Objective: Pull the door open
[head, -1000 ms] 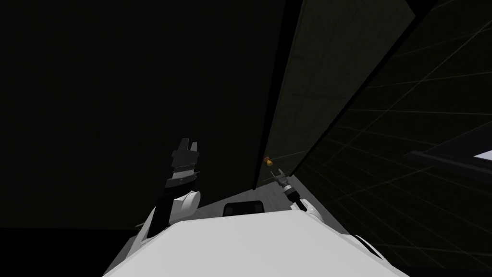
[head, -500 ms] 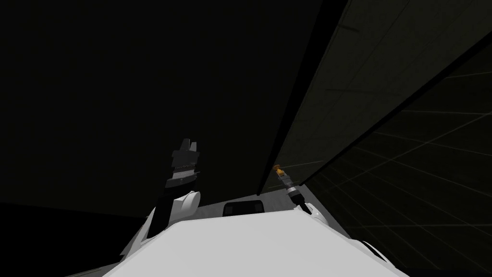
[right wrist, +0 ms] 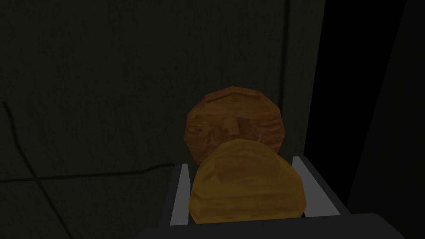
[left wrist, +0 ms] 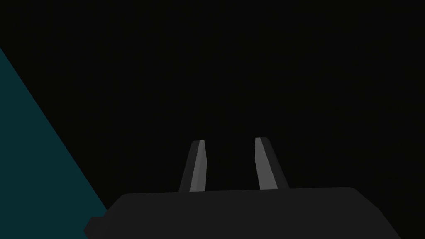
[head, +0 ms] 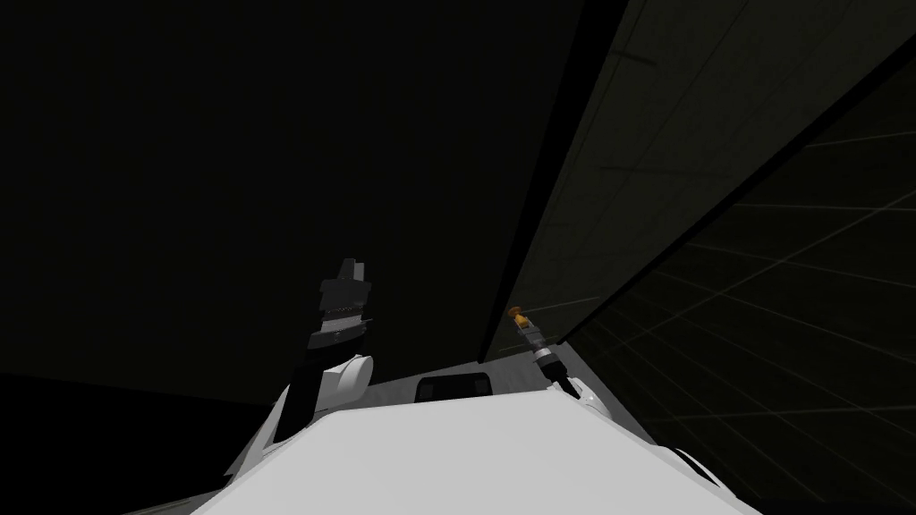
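Observation:
The door (head: 626,179) is a dark panel that slants up from my right hand; in the right wrist view its face (right wrist: 103,83) stands just behind the hand. Its knob (head: 514,312) is a small orange ball. In the right wrist view the knob (right wrist: 245,182) sits in front of a round brown plate (right wrist: 232,116). My right gripper (head: 520,320) (right wrist: 240,162) is shut on the knob, a finger pressing each side. My left gripper (head: 350,265) (left wrist: 230,141) is raised to the left, away from the door, its fingers drawn close with nothing between them.
A dark tiled wall (head: 787,268) runs along the right of the door. A black strip (right wrist: 357,103) lies past the door's edge beside the knob. Left of the door the view is a very dim flat surface (head: 268,134).
My view has swung, and my right gripper has reached the knob and shut on it. The left gripper's fingers have drawn closer together. Little has moved in the last half second.

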Robot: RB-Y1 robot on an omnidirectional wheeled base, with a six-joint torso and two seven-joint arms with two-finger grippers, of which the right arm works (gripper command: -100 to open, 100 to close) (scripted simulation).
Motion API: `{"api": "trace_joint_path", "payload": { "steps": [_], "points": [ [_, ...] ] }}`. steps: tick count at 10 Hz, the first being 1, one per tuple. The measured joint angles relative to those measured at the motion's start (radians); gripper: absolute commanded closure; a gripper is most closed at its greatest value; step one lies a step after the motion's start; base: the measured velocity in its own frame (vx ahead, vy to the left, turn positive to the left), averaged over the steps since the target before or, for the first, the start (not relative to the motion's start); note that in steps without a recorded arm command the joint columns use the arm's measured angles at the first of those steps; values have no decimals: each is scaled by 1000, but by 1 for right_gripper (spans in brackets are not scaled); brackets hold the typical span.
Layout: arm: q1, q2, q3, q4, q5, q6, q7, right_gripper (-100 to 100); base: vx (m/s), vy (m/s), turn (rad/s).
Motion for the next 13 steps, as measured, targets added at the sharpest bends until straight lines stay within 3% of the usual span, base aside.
{"api": "trace_joint_path", "payload": {
  "steps": [13],
  "points": [
    [-14,15,11,-9,-88,25,-296,100,-51,-28,66]
  ]
}}
